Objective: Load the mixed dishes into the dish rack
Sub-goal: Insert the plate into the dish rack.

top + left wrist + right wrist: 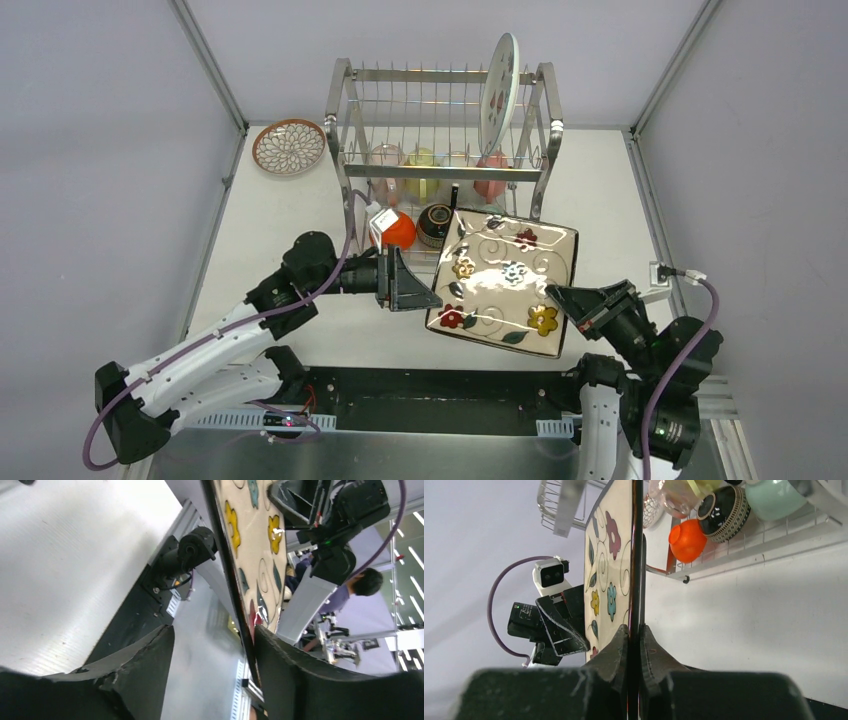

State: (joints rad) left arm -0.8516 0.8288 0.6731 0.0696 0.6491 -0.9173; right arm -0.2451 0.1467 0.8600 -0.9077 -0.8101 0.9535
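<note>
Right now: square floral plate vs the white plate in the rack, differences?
Shape: square floral plate is square, white plate round. Pose: square floral plate is clamped at its edge by the right gripper; white plate stands on edge in the dish rack upper slots. Both bear painted motifs.

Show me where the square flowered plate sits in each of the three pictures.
Top view: the plate is at centre, face up, just in front of the rack.
Left wrist: the plate is nearly edge-on, running from top centre down between the fingers.
Right wrist: the plate is edge-on, upright at centre.
Shared landmark: the right hand, clamped on the plate's edge.
</note>
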